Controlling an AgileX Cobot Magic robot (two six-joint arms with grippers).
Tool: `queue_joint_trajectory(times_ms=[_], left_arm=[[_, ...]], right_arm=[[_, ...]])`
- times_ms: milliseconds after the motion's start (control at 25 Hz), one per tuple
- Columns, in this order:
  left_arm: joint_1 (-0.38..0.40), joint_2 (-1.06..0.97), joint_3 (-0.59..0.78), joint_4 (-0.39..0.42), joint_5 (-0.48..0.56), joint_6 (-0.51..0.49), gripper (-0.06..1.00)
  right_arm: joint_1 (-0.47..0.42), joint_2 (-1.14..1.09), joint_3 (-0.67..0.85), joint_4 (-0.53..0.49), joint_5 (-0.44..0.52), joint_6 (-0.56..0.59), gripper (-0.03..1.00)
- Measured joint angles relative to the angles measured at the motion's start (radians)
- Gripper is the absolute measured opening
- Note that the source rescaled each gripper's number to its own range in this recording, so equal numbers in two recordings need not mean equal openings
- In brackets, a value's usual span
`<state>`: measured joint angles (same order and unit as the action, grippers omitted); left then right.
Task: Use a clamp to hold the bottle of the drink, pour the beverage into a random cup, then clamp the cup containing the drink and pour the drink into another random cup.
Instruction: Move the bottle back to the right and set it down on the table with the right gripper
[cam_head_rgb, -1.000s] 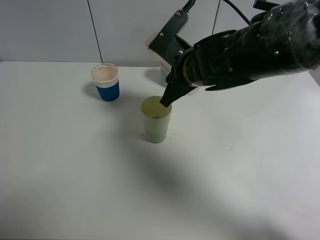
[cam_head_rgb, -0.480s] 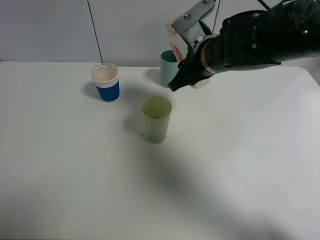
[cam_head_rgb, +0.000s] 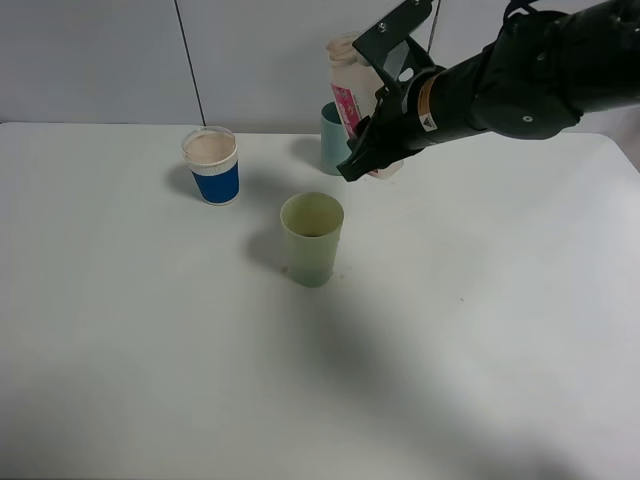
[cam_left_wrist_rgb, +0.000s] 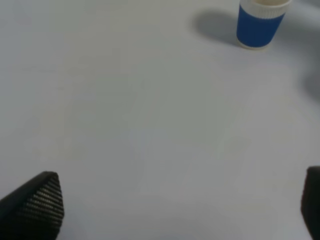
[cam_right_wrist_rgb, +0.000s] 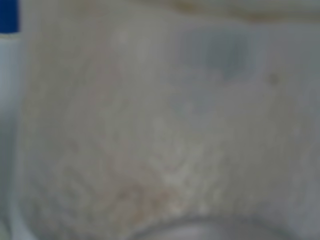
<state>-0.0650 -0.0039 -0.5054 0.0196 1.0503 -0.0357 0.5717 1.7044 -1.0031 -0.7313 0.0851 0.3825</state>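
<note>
Bottle (cam_head_rgb: 347, 70): small, clear plastic, squarish body, wide capless neck, pink-red label (cam_head_rgb: 351, 108) down 1 side. It is held in the air, tilted, neck up and leaning left, at the far side of the table (cam_head_rgb: 150, 350), in front of the teal tumbler (cam_head_rgb: 330, 135) and beyond the pale yellow-green tumbler (cam_head_rgb: 312, 238).

Right gripper (cam_head_rgb: 368, 115): black, its 2 jaws clamped across the bottle's body. The right wrist view is only a blurred, pale, translucent surface.

Left gripper (cam_left_wrist_rgb: 172, 202): 2 ribbed black fingertips spread wide, nothing between them, over bare table.

Pale yellow-green tumbler: plain tapered plastic, slightly translucent, upright at mid-table, a dark patch low inside.

Blue-and-white cup (cam_head_rgb: 212, 165): short, blue lower body, white rim band, pale beige inside, upright, well apart to the left.

Table: smooth, matte white.
</note>
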Motion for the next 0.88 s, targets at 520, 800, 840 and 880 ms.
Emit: queue_joint_trajectory(times_ms=[520,800,840,880], left_arm=[[0.000,0.000,0.000,0.000,0.000,0.000,1.00],[0.000,0.000,0.000,0.000,0.000,0.000,1.00],[0.000,0.000,0.000,0.000,0.000,0.000,1.00],[0.000,0.000,0.000,0.000,0.000,0.000,1.00]], right_arm=[[-0.069,-0.001,0.272,0.536,-0.498,-0.460,0.00],[-0.072,-0.002,0.426,0.871,-0.746,-0.713,0.00],[-0.072,-0.002,0.444,0.901,-0.781,-0.729,0.00],[-0.072,-0.002,0.460,0.932,-0.814,-0.737,0.00]])
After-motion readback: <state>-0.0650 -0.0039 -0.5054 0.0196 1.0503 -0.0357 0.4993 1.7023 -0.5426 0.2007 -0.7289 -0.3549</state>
